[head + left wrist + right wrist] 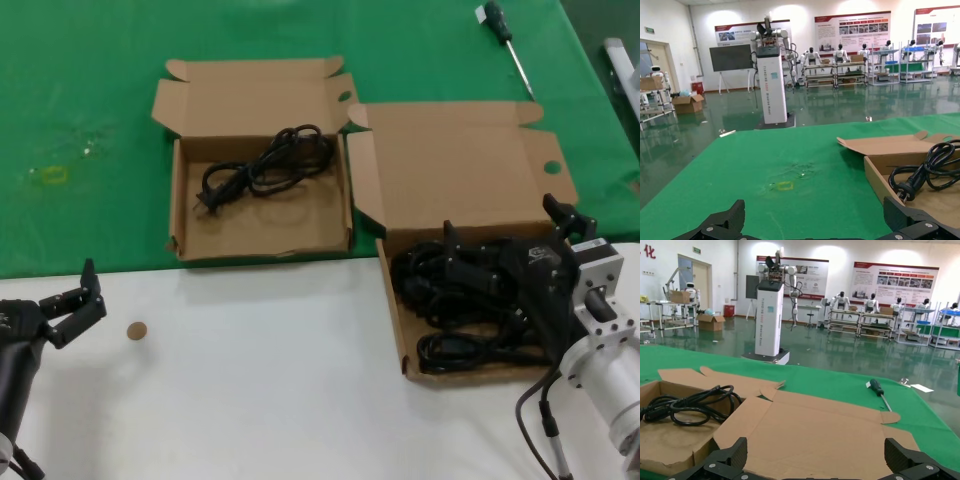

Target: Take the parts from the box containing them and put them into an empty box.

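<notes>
My right gripper (505,262), fingers apart, hangs over black coiled power cables (450,290) in the larger brown cardboard carton (455,160). Tangled loops could drag extras out. Left gripper (75,300) idles, spread.

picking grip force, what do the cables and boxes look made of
Cables: black, matte, likely rubber or PVC sheathing; they coil in soft loops without kinks. Both boxes, smaller and larger: plain brown cardboard, matte, with folded flaps and die-cut tabs; probably corrugated, though the edges don't show it clearly.
</notes>
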{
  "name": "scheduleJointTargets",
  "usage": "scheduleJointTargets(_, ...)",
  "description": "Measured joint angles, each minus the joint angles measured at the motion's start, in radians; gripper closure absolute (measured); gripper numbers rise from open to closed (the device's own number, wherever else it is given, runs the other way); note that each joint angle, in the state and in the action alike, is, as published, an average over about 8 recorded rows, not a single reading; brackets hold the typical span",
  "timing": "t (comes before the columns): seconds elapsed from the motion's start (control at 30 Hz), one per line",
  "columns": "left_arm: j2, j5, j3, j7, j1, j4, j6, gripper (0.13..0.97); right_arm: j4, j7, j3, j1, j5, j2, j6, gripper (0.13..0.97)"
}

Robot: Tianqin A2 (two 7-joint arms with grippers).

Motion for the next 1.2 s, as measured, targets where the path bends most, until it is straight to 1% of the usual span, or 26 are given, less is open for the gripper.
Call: scheduleJointTargets(1.2,0.0,0.0,0.0,0.0,0.0,0.0,0.0,0.132,0.0,0.0,0.0,0.0,0.0,0.0,0.0,0.129)
